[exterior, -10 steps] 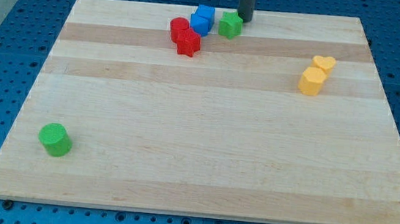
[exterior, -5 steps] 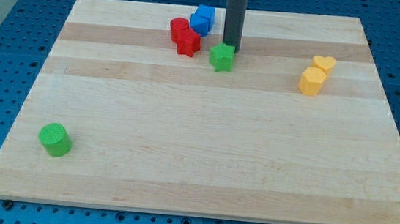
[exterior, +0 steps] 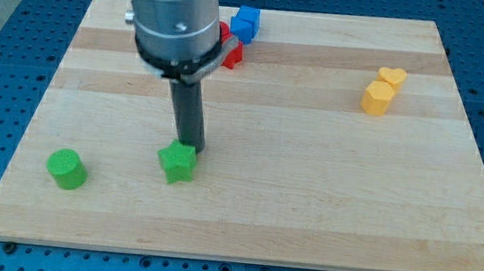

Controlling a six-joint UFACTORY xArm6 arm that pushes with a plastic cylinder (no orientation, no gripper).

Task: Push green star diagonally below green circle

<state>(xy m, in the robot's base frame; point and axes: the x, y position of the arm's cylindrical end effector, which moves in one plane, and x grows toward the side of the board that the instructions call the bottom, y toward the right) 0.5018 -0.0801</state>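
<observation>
The green star lies on the wooden board, left of the middle and towards the view's bottom. My tip touches its upper right edge. The green circle stands near the board's lower left corner, level with the star and well to its left. The arm's grey body covers the upper left part of the board.
A blue block and red blocks, partly hidden by the arm, sit near the view's top. A yellow heart and a yellow block sit together at the right.
My tip has pushed the green star from beside the red blocks near the top down and to the left, towards the green circle. The arm now hides part of the red blocks.
</observation>
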